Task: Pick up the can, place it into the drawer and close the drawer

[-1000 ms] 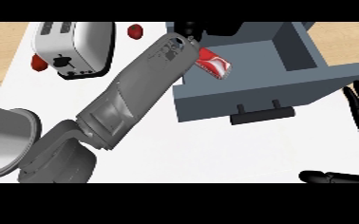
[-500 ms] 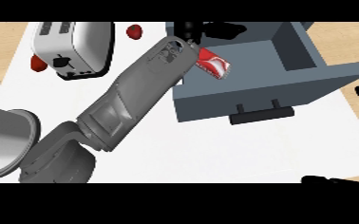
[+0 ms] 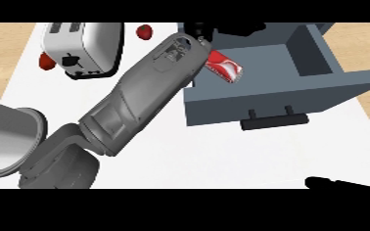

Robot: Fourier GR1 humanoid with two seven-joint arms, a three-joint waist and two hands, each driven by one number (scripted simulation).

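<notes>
The red and white can (image 3: 224, 68) lies tilted on its side inside the open grey drawer (image 3: 318, 90), near its left wall. My left forearm reaches from the lower left up to the drawer's back left corner. My left hand (image 3: 217, 28) is above the can at the picture's top, fingers stretched to the right and not round the can. The drawer's dark handle (image 3: 274, 121) faces me. Only the dark fingers of my right hand (image 3: 334, 183) show at the lower right edge, lying straight.
A silver toaster (image 3: 83, 46) stands at the back left, with a small red round thing (image 3: 145, 31) to its right and another (image 3: 45, 61) on its left. A grey metal bowl (image 3: 14, 137) sits at the left edge. The white counter (image 3: 217, 156) lies before the drawer.
The can has stayed in the same spot in the drawer. My left hand has shifted slightly above it. My right hand has stayed near the bottom right edge.
</notes>
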